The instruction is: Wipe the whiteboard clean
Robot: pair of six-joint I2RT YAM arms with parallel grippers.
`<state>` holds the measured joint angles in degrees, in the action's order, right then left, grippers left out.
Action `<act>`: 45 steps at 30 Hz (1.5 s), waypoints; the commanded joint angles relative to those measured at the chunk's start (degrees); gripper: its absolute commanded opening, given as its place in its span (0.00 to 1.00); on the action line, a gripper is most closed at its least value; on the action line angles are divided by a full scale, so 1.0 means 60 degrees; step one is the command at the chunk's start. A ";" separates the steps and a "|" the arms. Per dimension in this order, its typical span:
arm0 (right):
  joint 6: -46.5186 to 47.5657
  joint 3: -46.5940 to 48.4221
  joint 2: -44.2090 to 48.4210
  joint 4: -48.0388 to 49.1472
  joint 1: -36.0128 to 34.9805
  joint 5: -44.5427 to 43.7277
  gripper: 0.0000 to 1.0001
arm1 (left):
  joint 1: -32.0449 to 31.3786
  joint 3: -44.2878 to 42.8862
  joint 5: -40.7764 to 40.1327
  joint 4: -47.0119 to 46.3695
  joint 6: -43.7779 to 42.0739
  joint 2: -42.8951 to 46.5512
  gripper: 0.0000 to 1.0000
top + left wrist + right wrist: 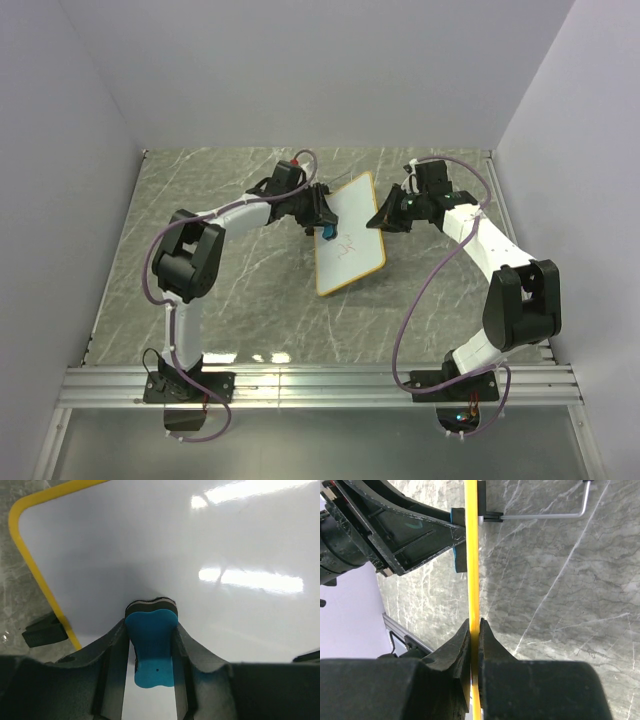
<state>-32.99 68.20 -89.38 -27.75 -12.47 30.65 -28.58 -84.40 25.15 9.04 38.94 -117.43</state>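
Observation:
The whiteboard (352, 235), white with a yellow-tan frame, stands tilted at the middle of the table, with faint red scribble on it near the eraser. My left gripper (322, 218) is shut on the small blue eraser (151, 645), whose dark felt end presses on the board's white face (200, 545). My right gripper (385, 218) is shut on the board's right edge. In the right wrist view the yellow frame (472, 555) runs edge-on between my jaws, with the left gripper and the eraser (456, 540) on its far side.
The grey marble tabletop (230, 290) lies around the board. A black foot (44, 631) and a thin metal stand wire (545, 515) are attached to the board. An aluminium rail (320, 385) runs along the near edge by the arm bases.

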 commanded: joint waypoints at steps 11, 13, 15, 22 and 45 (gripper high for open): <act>-0.0492 0.0175 -0.0088 -0.0004 -0.0119 0.0267 0.00 | 0.0017 0.1059 -0.0808 0.0296 -0.0059 0.0016 0.00; -0.0536 0.0205 -0.0103 0.0010 -0.0119 0.0281 0.00 | 0.0017 0.1117 -0.0691 0.0223 -0.0001 0.0015 0.00; -0.0565 0.0161 -0.0103 0.0098 -0.0119 0.0282 0.00 | -0.0012 0.1176 -0.0500 0.0164 -0.0015 0.0073 0.00; -0.0741 0.0161 -0.0249 0.0362 -0.0119 0.0135 0.00 | -0.0788 0.0987 -0.0090 0.0281 -0.0001 0.0776 0.00; -0.1138 -0.1084 -0.0089 0.1417 -0.0119 -0.0070 0.00 | -0.1595 0.1482 -0.0836 0.0867 0.0908 0.1934 0.00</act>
<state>-37.82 63.40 -90.26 -17.32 -11.97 31.20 -38.83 -79.05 21.98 13.15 43.77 -106.45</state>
